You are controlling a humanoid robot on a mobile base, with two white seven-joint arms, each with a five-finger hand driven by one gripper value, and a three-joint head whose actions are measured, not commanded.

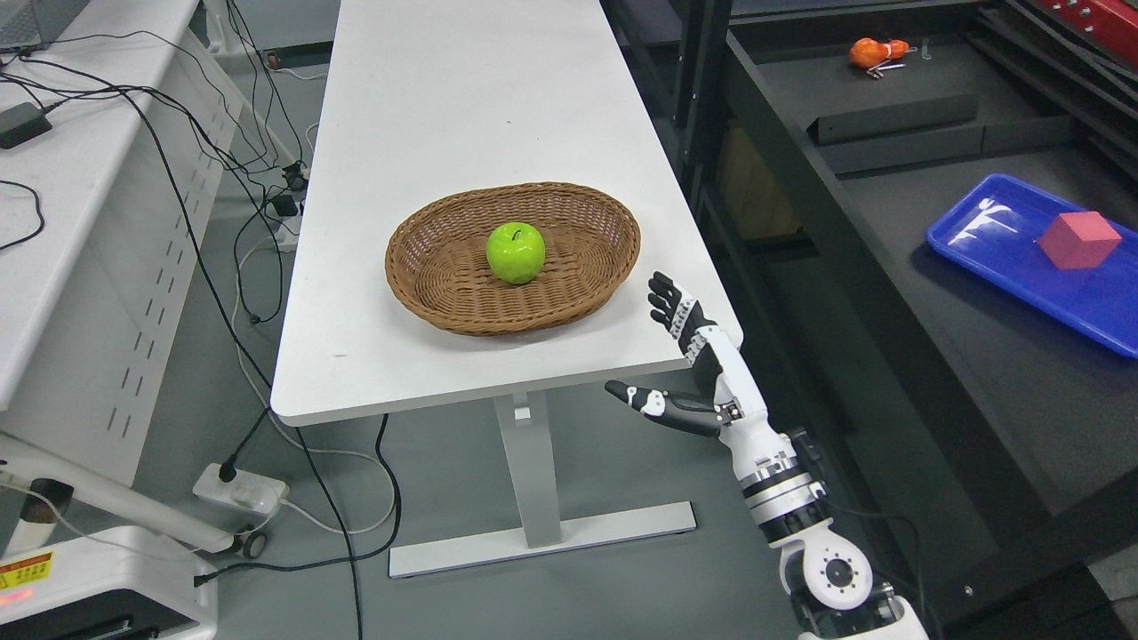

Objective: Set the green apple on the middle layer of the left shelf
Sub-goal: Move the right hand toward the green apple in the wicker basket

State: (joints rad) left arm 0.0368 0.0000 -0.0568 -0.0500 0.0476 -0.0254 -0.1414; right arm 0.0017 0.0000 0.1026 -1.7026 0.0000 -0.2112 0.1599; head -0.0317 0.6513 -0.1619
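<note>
A shiny green apple (515, 252) lies in the middle of a brown wicker basket (578, 293) on a long white table (462, 107). My right hand (653, 342) hovers at the table's front right corner, to the right of the basket and apart from it. Its fingers (669, 300) are spread and its thumb points left; it holds nothing. The arm rises from the bottom right. The left arm is out of sight. A dark shelf unit (889, 293) stands to the right of the table.
On the dark shelf lie a blue tray (987, 240) with a red cube (1078, 239) and, further back, an orange object (876, 52). Cables and a power strip (240, 491) cover the floor at left, beside a second white table (80, 196).
</note>
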